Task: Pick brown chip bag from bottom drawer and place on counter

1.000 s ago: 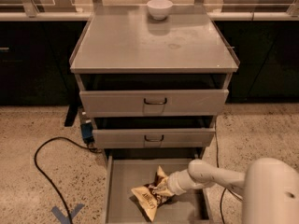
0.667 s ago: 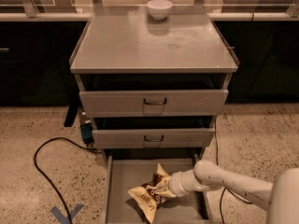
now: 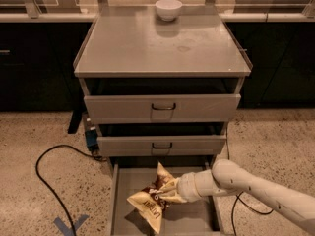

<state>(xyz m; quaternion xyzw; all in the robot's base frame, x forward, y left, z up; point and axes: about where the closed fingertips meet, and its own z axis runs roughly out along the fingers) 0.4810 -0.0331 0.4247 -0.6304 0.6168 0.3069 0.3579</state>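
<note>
since a second ago the arm is stretching in from the lower right with its bulky white forearm sliding out of the corner, and the brown chip bag (image 3: 151, 203) is poking its top corner up a little higher. the gripper (image 3: 170, 194) is rising over the open bottom drawer (image 3: 123, 188), its fingers pinching narrow on the bag's crumpled right side while the bag is spreading toward the drawer's left half. a white bowl (image 3: 168, 9) is resting at the back of the counter (image 3: 147, 48), well apart from the bag.
</note>
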